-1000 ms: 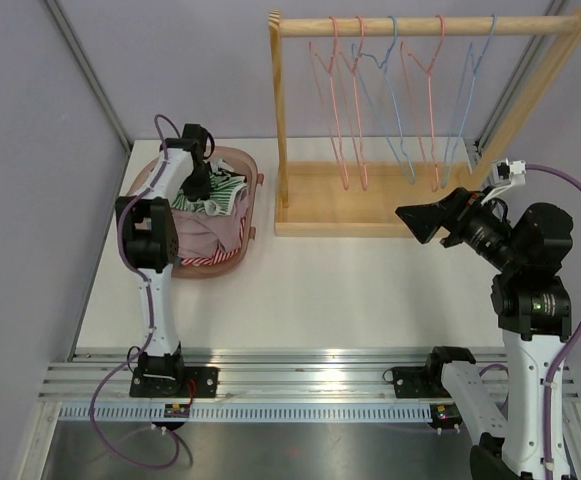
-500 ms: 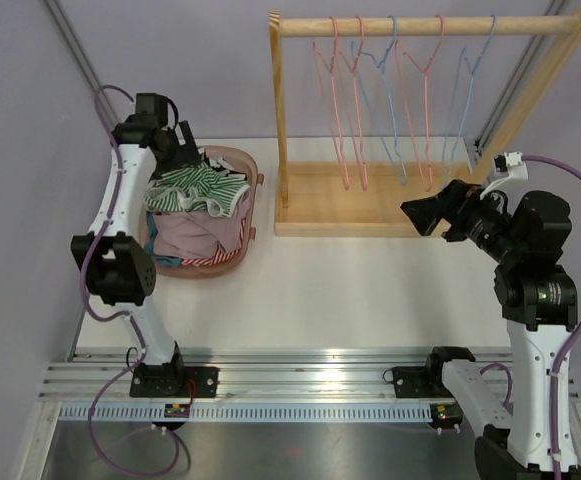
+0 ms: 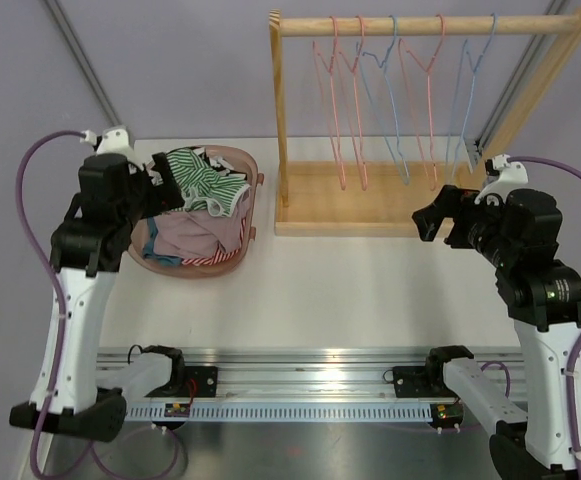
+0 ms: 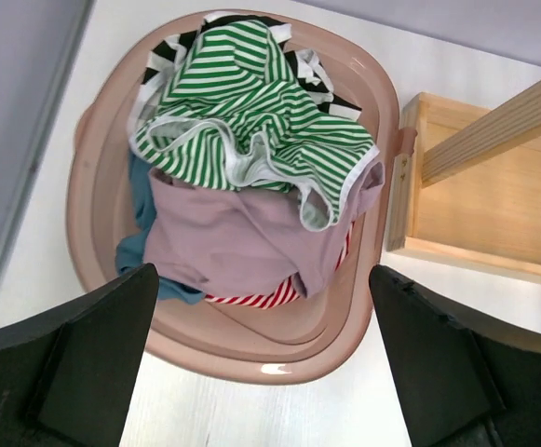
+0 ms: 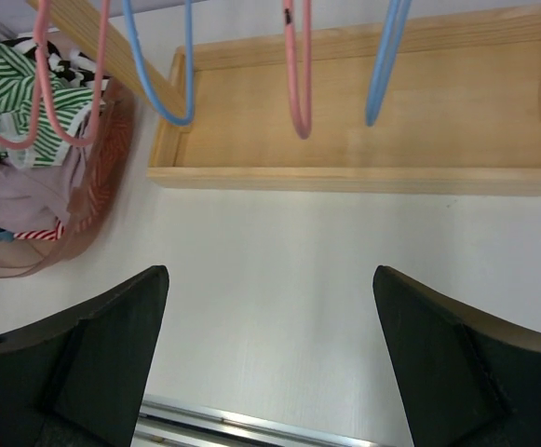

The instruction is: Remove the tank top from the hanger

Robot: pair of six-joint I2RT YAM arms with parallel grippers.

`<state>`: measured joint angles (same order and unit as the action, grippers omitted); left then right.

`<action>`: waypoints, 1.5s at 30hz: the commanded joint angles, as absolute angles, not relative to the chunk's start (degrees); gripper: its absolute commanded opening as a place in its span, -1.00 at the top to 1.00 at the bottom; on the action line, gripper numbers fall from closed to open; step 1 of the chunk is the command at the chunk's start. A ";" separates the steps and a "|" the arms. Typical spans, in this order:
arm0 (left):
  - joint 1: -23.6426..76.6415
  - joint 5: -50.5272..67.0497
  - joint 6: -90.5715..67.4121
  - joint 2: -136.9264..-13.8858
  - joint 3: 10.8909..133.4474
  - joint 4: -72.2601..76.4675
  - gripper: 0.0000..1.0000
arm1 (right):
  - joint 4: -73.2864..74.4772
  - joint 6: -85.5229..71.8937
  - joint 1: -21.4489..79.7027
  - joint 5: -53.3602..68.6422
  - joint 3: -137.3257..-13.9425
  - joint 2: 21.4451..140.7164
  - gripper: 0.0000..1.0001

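Note:
The green-and-white striped tank top [image 3: 205, 180] lies crumpled on top of the clothes pile in the pink basket [image 3: 185, 268], apart from every hanger. In the left wrist view the tank top [image 4: 251, 112] covers the far half of the basket [image 4: 279, 349]. My left gripper [image 3: 167, 178] hangs open over the basket's near left side, and nothing sits between its fingers [image 4: 93, 354]. Several pink and blue wire hangers [image 3: 400, 100] hang bare on the wooden rack [image 3: 420, 25]. My right gripper [image 5: 270, 272] is open and empty over the table, in front of the rack's base [image 5: 363, 121].
Under the striped top lie a mauve garment [image 4: 242, 233], a red-striped piece [image 4: 251, 300] and a blue one [image 4: 135, 247]. The rack's left post [image 3: 279, 120] stands close to the basket's right rim. A metal rail [image 3: 310, 365] runs along the table's near edge.
My left gripper has opened, letting go of the striped top on the pile, and the arm has pulled up and back to the near left. The right arm has drawn back slightly.

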<state>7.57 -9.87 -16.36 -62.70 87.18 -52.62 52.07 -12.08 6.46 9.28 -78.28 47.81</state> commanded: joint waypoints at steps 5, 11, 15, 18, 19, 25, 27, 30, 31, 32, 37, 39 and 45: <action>10.55 -18.63 -14.59 -47.65 76.39 -55.89 -0.98 | 58.79 -7.21 7.29 0.97 -82.18 45.62 -0.99; 10.72 -17.23 -14.77 -37.98 74.18 -61.95 -0.98 | 58.10 -6.15 8.78 -1.74 -77.26 38.86 -0.99; 11.43 -14.42 -14.68 -31.83 71.55 -63.02 -0.98 | 57.04 -5.54 9.93 -4.12 -73.40 32.36 -0.99; 11.43 -13.89 -14.76 -28.66 70.58 -63.37 -0.98 | 56.78 -5.54 10.20 -5.53 -72.16 29.72 -0.99; 11.43 -13.02 -14.77 -28.30 70.66 -63.63 -0.98 | 56.52 -5.71 10.28 -5.71 -71.81 29.36 -0.99; 11.43 -10.90 -14.59 -24.61 68.21 -62.49 -0.98 | 56.87 -7.03 10.28 -5.36 -70.32 28.74 -0.99; 11.43 -10.37 -14.59 -24.00 67.33 -61.62 -0.98 | 56.69 -7.29 10.28 -5.45 -69.88 28.48 -0.99; 11.43 -9.76 -14.76 -23.91 66.10 -60.65 -0.98 | 57.30 -7.38 10.28 -5.45 -69.79 29.18 -0.99; 11.43 -9.67 -14.85 -23.73 65.75 -60.21 -0.98 | 57.39 -7.38 10.28 -5.54 -69.79 29.27 -0.99; 11.43 -9.41 -14.85 -23.73 65.05 -59.94 -0.98 | 57.48 -7.38 10.28 -5.62 -69.70 29.35 -0.99; 11.43 -9.05 -15.38 -23.38 63.37 -58.27 -0.98 | 57.48 -7.21 10.28 -5.98 -70.14 30.14 -0.99; 11.51 -8.88 -15.29 -23.38 62.93 -57.92 -0.98 | 57.39 -7.29 10.28 -5.71 -70.14 30.41 -0.99; 11.43 -9.58 -14.94 -23.03 62.67 -57.74 -0.98 | 56.78 -7.65 10.28 -5.80 -69.35 30.76 -0.99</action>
